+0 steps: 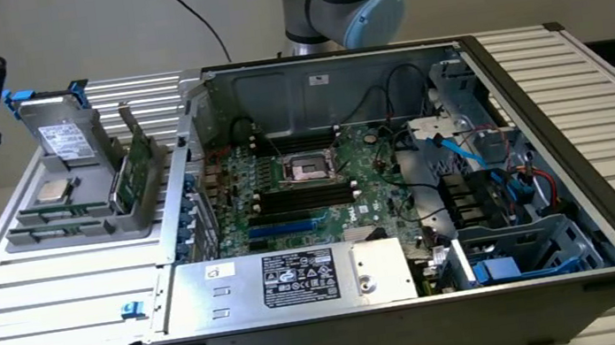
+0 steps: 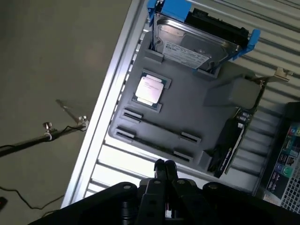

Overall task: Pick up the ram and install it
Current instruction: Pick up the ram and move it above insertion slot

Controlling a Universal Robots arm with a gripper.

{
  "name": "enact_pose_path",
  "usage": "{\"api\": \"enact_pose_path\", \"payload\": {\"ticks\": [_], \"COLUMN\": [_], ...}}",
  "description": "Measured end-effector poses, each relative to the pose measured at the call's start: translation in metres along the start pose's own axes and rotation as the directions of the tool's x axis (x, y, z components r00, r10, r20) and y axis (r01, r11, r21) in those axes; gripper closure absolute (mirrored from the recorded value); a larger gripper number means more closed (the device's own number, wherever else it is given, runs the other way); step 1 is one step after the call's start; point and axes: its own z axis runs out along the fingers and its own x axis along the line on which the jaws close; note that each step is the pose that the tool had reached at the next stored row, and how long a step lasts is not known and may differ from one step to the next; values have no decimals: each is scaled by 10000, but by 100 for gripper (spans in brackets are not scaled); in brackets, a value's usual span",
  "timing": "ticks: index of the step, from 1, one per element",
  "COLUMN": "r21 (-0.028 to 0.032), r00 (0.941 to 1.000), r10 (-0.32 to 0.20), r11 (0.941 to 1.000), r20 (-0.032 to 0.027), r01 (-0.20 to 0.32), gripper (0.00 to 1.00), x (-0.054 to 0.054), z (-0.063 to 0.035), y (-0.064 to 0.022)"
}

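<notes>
The tray [image 2: 192, 110] looks matt grey plastic; the hard drive [image 2: 197, 44] has a shiny metal top.

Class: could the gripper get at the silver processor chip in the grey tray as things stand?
Probably yes: the processor chip lies uncovered in the grey tray, nothing above it, though the gripper is shut.

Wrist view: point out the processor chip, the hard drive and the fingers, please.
processor chip [image 2: 150, 89]: wrist view, centre of its silver lid.
hard drive [image 2: 194, 44]: wrist view, on its labelled top face.
fingers [image 2: 160, 169]: wrist view, on one dark fingertip; the two are shut together.
</notes>
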Motion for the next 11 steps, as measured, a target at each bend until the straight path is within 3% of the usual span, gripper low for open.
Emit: {"api": "enact_pose_path", "payload": {"ticks": [5,11], "r21": [-7,-20], "r00": [9959,9803], "r10": [-903,-1974], "r11": [9959,9803], "r20": [-34,-74], "r01": [903,1974], "gripper": [89,89], "x": [0,0], "z": [2,2], "y": [0,0]}}
